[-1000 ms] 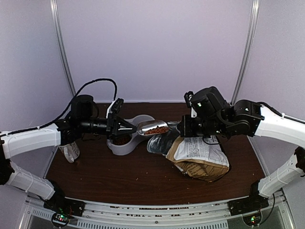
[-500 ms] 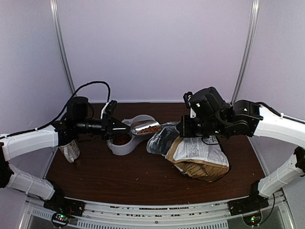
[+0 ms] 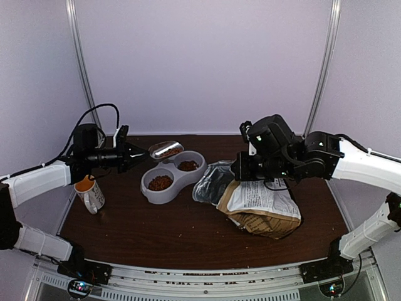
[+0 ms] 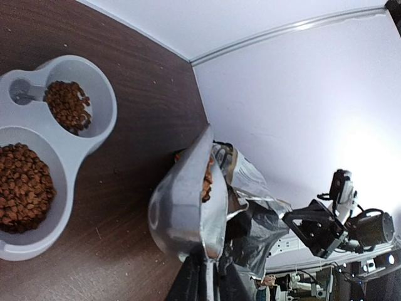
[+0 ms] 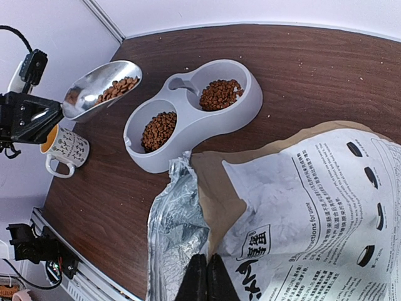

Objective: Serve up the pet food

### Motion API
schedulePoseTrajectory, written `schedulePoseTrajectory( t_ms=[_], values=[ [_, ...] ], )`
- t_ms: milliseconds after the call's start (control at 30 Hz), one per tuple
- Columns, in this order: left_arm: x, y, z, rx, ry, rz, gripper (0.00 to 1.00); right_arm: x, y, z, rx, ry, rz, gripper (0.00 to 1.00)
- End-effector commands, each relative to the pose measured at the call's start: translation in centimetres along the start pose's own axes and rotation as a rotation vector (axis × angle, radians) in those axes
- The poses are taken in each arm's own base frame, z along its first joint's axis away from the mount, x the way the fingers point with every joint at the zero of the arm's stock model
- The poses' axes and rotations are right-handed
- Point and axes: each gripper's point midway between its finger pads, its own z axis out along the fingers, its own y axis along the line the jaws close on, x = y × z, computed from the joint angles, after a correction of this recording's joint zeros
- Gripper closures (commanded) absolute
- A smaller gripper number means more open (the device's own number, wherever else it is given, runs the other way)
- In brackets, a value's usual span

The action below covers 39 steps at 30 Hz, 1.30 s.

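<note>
The pet food, reddish-brown kibble (image 5: 219,95), lies in both compartments of the grey double bowl (image 3: 173,173) (image 5: 188,135). My left gripper (image 3: 135,153) (image 4: 210,276) is shut on the handle of a metal scoop (image 3: 166,150) (image 4: 182,200), held level above the bowl's back rim. A little kibble (image 5: 119,86) lies in the scoop. My right gripper (image 3: 241,169) (image 5: 207,268) is shut on the open top edge of the brown and white food bag (image 3: 263,204) (image 5: 313,207), which lies on its side to the right of the bowl, its foil-lined mouth toward the bowl.
A patterned mug (image 3: 91,194) (image 5: 66,147) stands at the table's left edge, under my left arm. The dark wooden table (image 3: 175,232) is walled by white panels at the back and on both sides. Crumbs are scattered near the bowl.
My left gripper has drawn the scoop leftward, from above the bowl's right compartment to above its back rim. The scoop still holds its kibble, and that compartment now shows kibble. The right arm has held still.
</note>
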Motion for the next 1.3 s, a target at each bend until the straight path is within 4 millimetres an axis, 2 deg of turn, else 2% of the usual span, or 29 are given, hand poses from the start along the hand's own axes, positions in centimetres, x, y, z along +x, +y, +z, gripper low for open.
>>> schedulePoseTrajectory(
  t_ms=[0,100,267,433,567,800,1267],
  values=[
    [-3.9,0.7,-0.2,-0.005,-0.078,0.046,1.0,-1.3,0.0,-0.1,0.015,-0.033,-0.002,1.0],
    [-5.5,2.0,0.2,-0.035,-0.101,0.034,1.0,-1.5,0.0,0.0,0.014,-0.033,-0.003,1.0],
    [-7.0,4.2,1.7,-0.091,-0.087,0.032,1.0,-1.5,0.0,-0.1,0.015,-0.035,-0.002,1.0],
    [-8.0,6.9,3.0,-0.18,-0.058,0.047,1.0,-1.5,-0.1,-0.1,0.015,-0.034,0.0,1.0],
    [-8.6,8.4,3.1,-0.277,-0.038,0.074,1.0,-1.5,-0.1,-0.1,0.015,-0.034,0.001,1.0],
    [-9.4,9.1,3.6,-0.344,-0.016,0.111,1.0,-1.3,0.0,0.2,0.011,-0.025,-0.003,1.0],
    [-8.6,8.6,6.0,-0.483,0.066,0.254,1.0,-1.4,-0.3,-0.1,0.013,-0.029,-0.002,1.0]
  ],
)
